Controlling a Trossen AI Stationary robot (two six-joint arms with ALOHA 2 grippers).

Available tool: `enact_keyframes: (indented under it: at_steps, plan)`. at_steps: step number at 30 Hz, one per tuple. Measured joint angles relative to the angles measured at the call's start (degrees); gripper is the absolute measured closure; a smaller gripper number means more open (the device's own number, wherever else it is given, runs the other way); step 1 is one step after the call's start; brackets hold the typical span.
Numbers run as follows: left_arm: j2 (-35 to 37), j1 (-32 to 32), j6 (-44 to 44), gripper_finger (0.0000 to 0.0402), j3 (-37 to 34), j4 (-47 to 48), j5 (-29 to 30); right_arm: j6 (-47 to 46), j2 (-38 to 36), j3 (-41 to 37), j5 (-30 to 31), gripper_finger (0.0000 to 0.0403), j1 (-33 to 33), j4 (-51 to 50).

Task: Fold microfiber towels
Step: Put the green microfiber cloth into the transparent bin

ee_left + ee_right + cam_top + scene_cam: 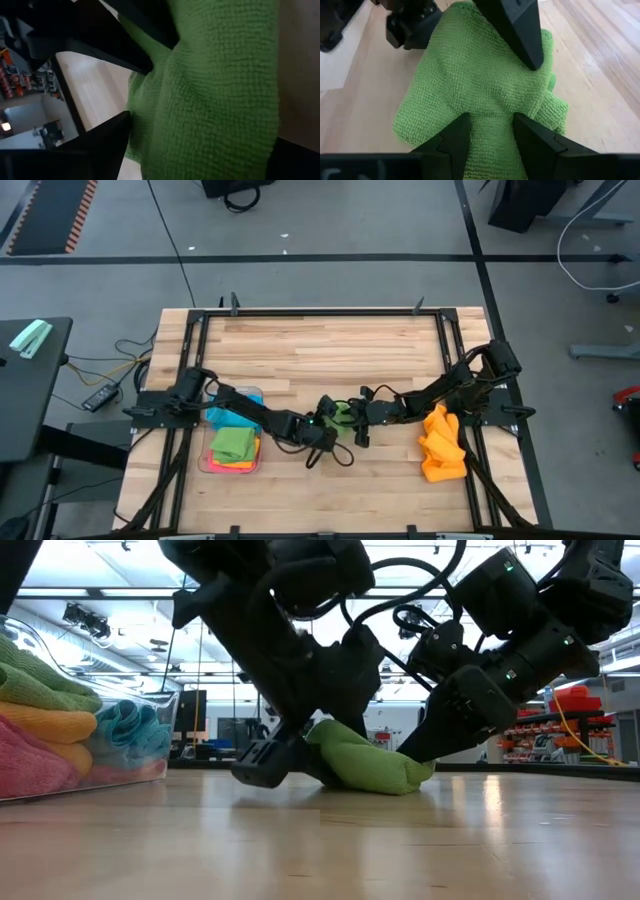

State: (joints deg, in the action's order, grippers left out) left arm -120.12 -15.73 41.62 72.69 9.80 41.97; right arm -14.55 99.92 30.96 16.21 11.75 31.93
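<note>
Green microfiber towel (pixel 485 95) lies bunched at mid-table, partly folded, between both grippers. Judged light, soft and limp: no stiffness, so it will sag and drape wherever it hangs free; looped pile looks grippy, not slippery, not fragile. Best hold: a pinch at a corner or along a doubled edge, not the thick middle.

Right gripper (pixel 490 131) sits on the towel, fingers part-spread and pressed into the cloth, pinching a ridge of it. Left gripper (pixel 270 762) is down at the towel's other side, jaws part open, cloth between them.

Orange towels (pixel 441 445) wait heaped near the right arm. Folded towels fill the clear tray (pixel 204 463) at left.
</note>
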Motion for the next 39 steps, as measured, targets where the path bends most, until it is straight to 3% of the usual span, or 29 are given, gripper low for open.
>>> enact_keyframes:
  at_steps: [11, 22, 28, 32, 39]
  plan:
    - [-0.1, 1.33, -0.44, 0.0121, 0.07, 0.06, -2.43, 0.13, 0.0, 0.0, 0.0, 0.0242, 0.0, 0.41]
    - [-0.28, 1.5, -8.21, 0.0238, 0.0, 0.27, -5.17, 0.88, -3.22, 0.0, -0.76, 0.0242, 0.0, -0.46]
    - [1.38, 1.6, -13.13, 0.032, 0.0, 3.74, -11.59, 1.17, -11.99, 0.0, -0.55, 0.0242, 0.02, -11.95]
    - [5.6, 1.69, -16.65, 0.0366, -0.07, 8.02, -18.97, 1.14, -19.21, 0.0, 1.62, 0.0242, 0.3, -19.54]
    - [14.0, 2.91, -27.37, 0.0363, -0.04, 18.33, -32.58, 4.39, -26.1, 0.0, 6.55, 0.0242, 0.24, -25.18]
